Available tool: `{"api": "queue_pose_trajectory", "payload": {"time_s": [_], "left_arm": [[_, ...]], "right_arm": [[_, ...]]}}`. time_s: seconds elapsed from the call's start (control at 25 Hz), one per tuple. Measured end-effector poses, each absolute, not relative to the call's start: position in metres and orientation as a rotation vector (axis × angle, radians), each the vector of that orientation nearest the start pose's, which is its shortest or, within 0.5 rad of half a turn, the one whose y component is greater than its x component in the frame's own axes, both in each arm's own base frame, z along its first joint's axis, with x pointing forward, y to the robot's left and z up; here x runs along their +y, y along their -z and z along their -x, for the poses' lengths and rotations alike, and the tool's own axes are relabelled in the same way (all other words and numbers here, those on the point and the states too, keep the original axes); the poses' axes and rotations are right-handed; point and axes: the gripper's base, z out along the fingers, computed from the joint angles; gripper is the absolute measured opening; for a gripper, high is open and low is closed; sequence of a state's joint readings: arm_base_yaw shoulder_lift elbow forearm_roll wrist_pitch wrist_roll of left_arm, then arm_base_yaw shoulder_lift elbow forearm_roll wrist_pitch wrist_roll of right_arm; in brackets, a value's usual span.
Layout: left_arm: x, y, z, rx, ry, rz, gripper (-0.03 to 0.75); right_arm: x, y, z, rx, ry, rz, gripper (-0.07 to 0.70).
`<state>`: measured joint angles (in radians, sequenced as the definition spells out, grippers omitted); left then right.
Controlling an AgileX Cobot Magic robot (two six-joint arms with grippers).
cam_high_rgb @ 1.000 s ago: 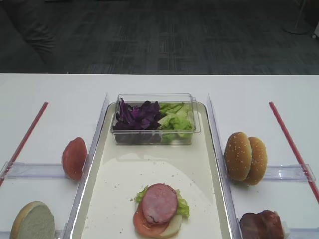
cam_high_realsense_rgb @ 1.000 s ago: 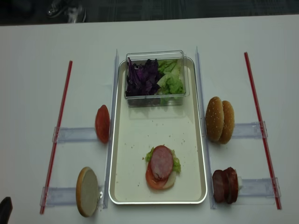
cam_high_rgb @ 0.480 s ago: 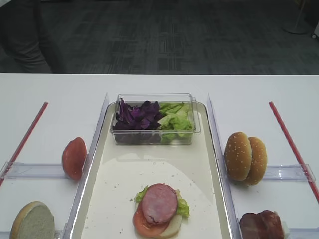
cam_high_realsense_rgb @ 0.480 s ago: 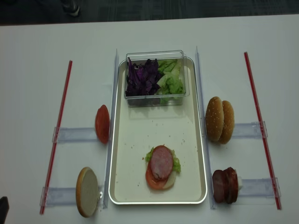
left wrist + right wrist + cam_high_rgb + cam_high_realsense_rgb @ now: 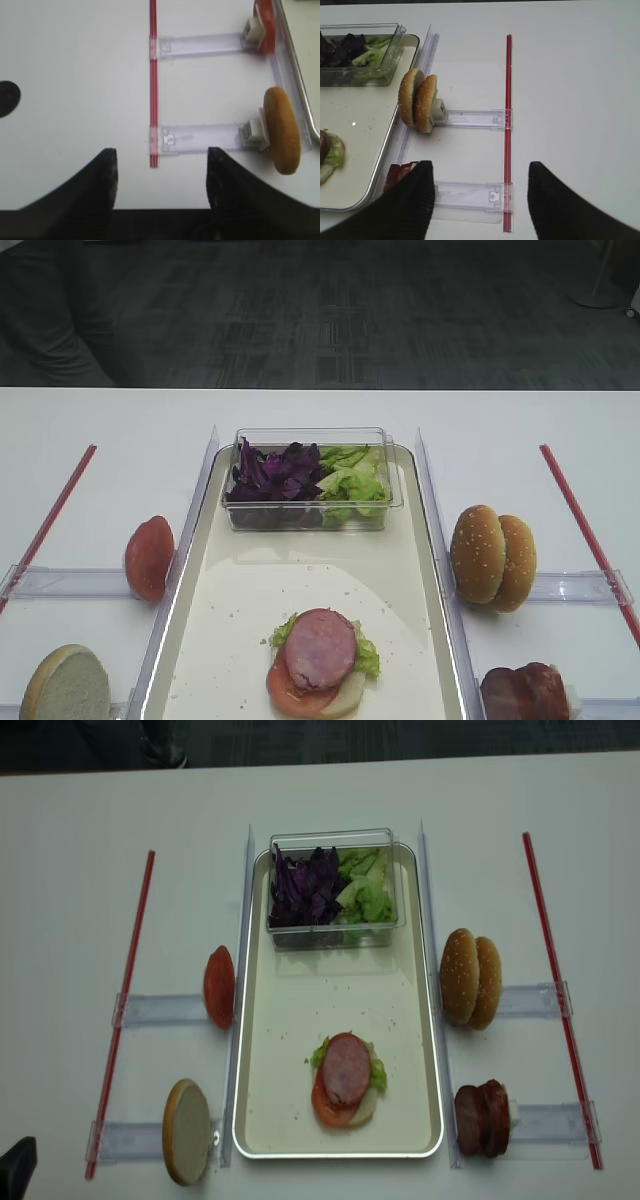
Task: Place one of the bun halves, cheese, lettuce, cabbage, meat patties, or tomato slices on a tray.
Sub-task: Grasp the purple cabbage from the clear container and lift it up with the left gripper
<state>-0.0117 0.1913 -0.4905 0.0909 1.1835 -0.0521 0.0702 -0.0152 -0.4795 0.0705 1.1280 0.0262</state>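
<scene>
The cream tray (image 5: pixel 215 615) (image 5: pixel 300 1010) carries a stack near its front: a pale bun half, a tomato slice and lettuce, topped by a pink meat round (image 5: pixel 320 648) (image 5: pixel 346 1068). Purple cabbage (image 5: pixel 275 472) and lettuce (image 5: pixel 352 480) fill a clear box at the tray's far end. My left gripper (image 5: pixel 161 152) hangs open over the table left of the tray, holding nothing. Back from the lower right holder my right gripper (image 5: pixel 481 167) is open and empty.
Two sesame bun halves (image 5: pixel 492 555) (image 5: pixel 418 100) stand on edge right of the tray. On the left stand a tomato slice (image 5: pixel 149 557) (image 5: pixel 263 22) and a pale-faced bun half (image 5: pixel 67 685) (image 5: pixel 281 130). Red strips (image 5: pixel 125 1000) (image 5: pixel 508 125) flank both sides.
A dark gripper tip at the bottom left corner of the realsense view has shifted slightly. The food and tray have not moved.
</scene>
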Motion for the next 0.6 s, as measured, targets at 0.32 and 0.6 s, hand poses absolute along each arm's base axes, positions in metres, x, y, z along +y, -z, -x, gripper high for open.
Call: {"api": "queue_pose_trajectory", "payload": {"time_s": [0.32, 0.6], "left_arm": [[0.006, -0.267, -0.071, 2.663, -0.061, 0.127, 0.366], [0.005, -0.274, -0.125, 2.827, -0.067, 0.175, 0.366]], "right_arm": [[0.005, -0.266, 0.008, 2.117, -0.143, 0.052, 0.445], [0.005, -0.266, 0.008, 2.117, -0.143, 0.052, 0.445]]}}
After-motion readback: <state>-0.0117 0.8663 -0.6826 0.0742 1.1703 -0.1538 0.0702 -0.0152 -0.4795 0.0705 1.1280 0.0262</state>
